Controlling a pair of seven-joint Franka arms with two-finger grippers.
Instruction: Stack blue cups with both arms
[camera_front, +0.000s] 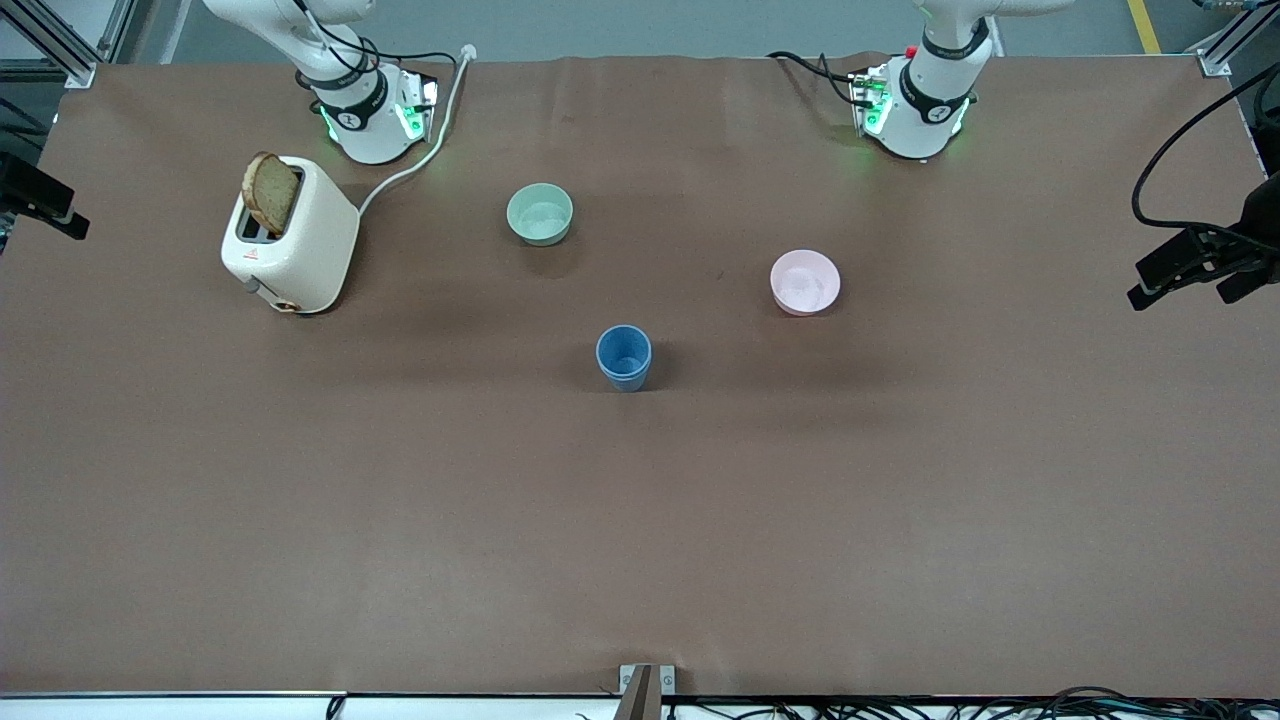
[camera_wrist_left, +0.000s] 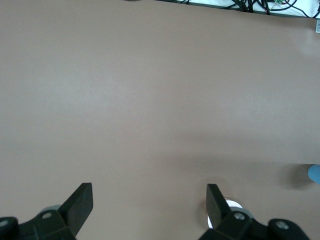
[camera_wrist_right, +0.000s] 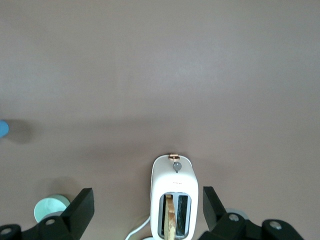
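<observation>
A blue cup (camera_front: 624, 357) stands upright near the middle of the table. A second rim line shows below its top rim, as of one cup set in another. No other blue cup shows. A sliver of it shows at the edge of the left wrist view (camera_wrist_left: 315, 173) and of the right wrist view (camera_wrist_right: 2, 128). The arms' bases and both grippers show in the front view. My left gripper (camera_wrist_left: 148, 200) is open and empty high over bare table. My right gripper (camera_wrist_right: 147, 200) is open and empty high over the toaster (camera_wrist_right: 174, 200).
A white toaster (camera_front: 290, 235) with a slice of bread in one slot stands toward the right arm's end. A mint-green bowl (camera_front: 540, 214) sits farther from the front camera than the cup. A pink bowl (camera_front: 805, 282) sits toward the left arm's end.
</observation>
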